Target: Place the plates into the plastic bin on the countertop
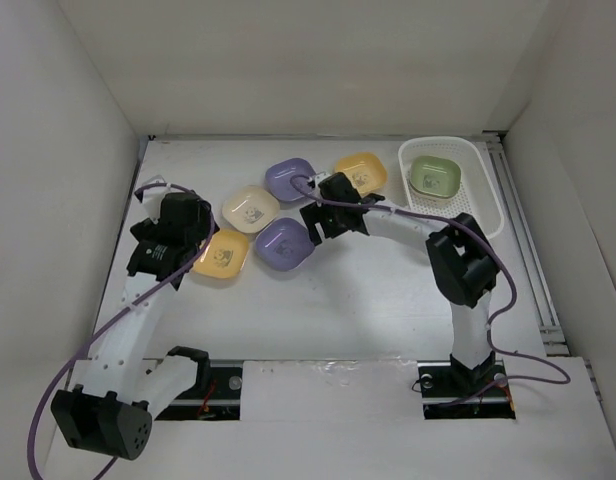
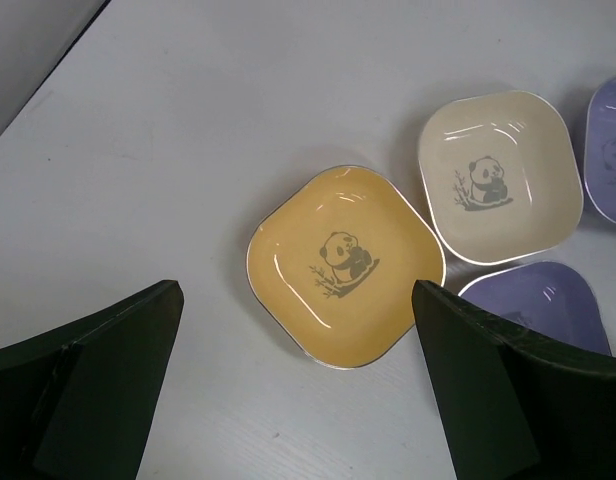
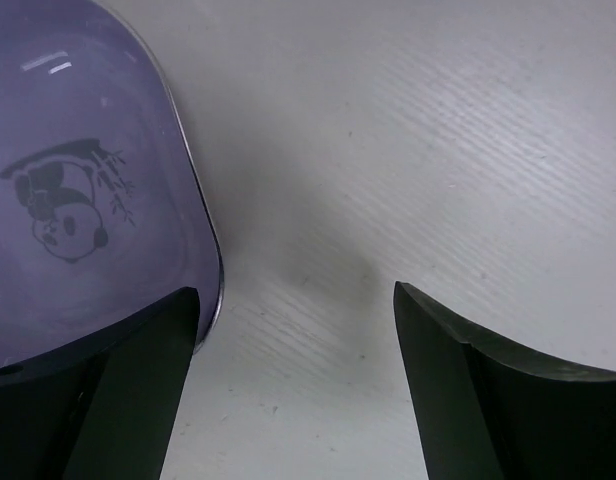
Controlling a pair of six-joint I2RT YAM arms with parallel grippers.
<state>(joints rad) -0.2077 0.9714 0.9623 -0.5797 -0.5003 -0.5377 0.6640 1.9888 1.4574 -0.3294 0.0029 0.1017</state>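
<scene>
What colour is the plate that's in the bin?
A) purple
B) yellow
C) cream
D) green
D: the one plate lying in the bin is green; the purple, yellow and cream ones sit out on the counter.

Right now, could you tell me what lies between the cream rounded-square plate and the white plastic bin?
In the top view: a purple rounded-square plate, the black right gripper, then a yellow-orange rounded-square plate.

plates (image 1: 284,243) crowd centre, countertop (image 1: 338,300) open nearer arms
</scene>
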